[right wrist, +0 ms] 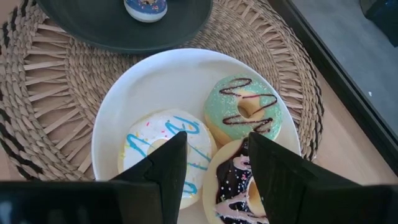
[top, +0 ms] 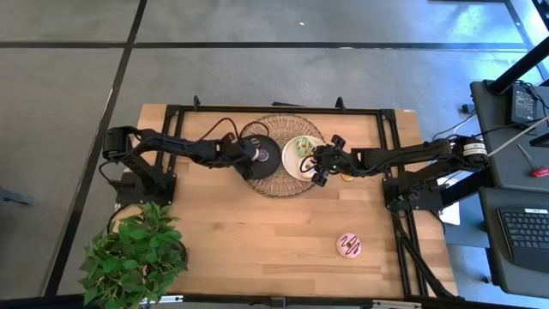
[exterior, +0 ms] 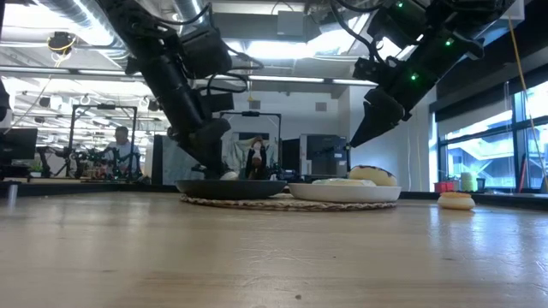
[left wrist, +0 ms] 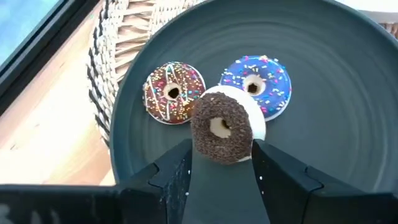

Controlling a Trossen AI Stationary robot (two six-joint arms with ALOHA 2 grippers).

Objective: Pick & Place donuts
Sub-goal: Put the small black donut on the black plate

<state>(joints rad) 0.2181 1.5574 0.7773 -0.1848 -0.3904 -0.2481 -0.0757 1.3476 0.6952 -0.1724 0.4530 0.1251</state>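
On the near part of the light wooden table point(top: 257, 240), a pink-striped round toy donut point(top: 348, 245) is lying alone, well apart from my arms, and a leafy green potted plant point(top: 133, 253) is standing at the near left corner.

Farther in, a round woven straw mat point(top: 279, 184) is carrying two plates side by side. My left gripper point(left wrist: 221, 165) is hovering over the round black plate point(left wrist: 336, 93), its two fingers partly open with a small brown chocolate-sprinkled ring on a white base point(left wrist: 222, 127) sitting between them; I cannot tell whether the pads are pressing it or only flanking it. Just beyond it on the same plate, a mini brown donut with coloured sprinkles point(left wrist: 174, 92) and a mini blue donut with sprinkles point(left wrist: 256, 84) are lying flat, the blue one touching the ring between my fingers.

My right gripper point(right wrist: 211, 165) is hanging open above the round white plate point(right wrist: 155, 81), holding nothing. Under it a cream donut with blue stripes point(right wrist: 158, 146), a green-iced donut with chocolate zigzag point(right wrist: 244, 112) and a chocolate-iced sprinkled donut point(right wrist: 233, 186) are crowding together, touching. One small pale donut point(exterior: 455, 200) is lying on the wood just beside the mat, under my right arm.
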